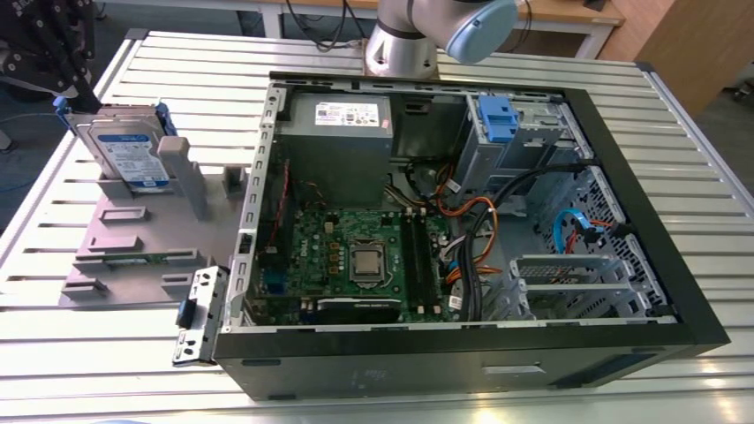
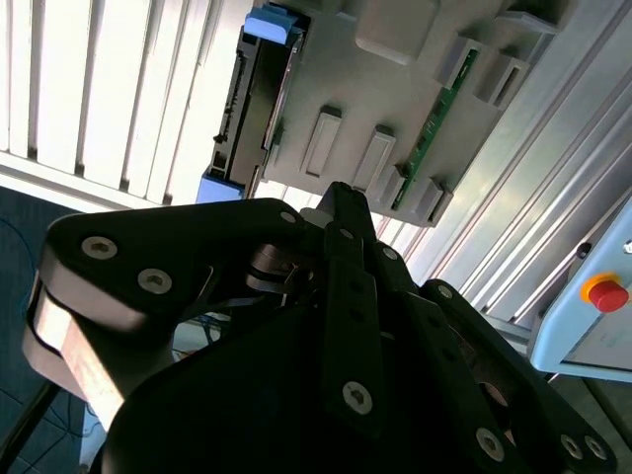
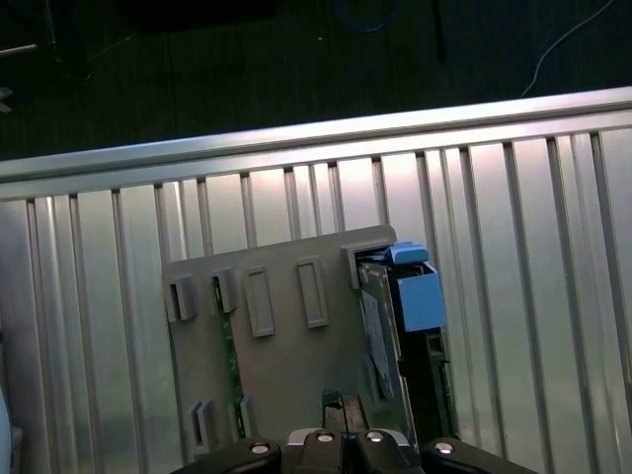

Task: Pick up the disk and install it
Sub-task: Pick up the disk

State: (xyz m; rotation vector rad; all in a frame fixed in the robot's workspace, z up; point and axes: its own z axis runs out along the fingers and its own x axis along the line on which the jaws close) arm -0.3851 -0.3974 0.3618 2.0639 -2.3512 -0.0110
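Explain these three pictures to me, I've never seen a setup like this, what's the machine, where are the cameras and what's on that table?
The machine is one robot arm with a gripper. The exterior view comes from a camera off the arm and looks down on a slatted metal table. On it lies an open computer case, its circuit board exposed. At the exterior view's left a grey holder carries the disk, standing on edge. Both wrist views come from cameras riding on the arm, looking past the gripper at that holder. The gripper is not holding the disk.
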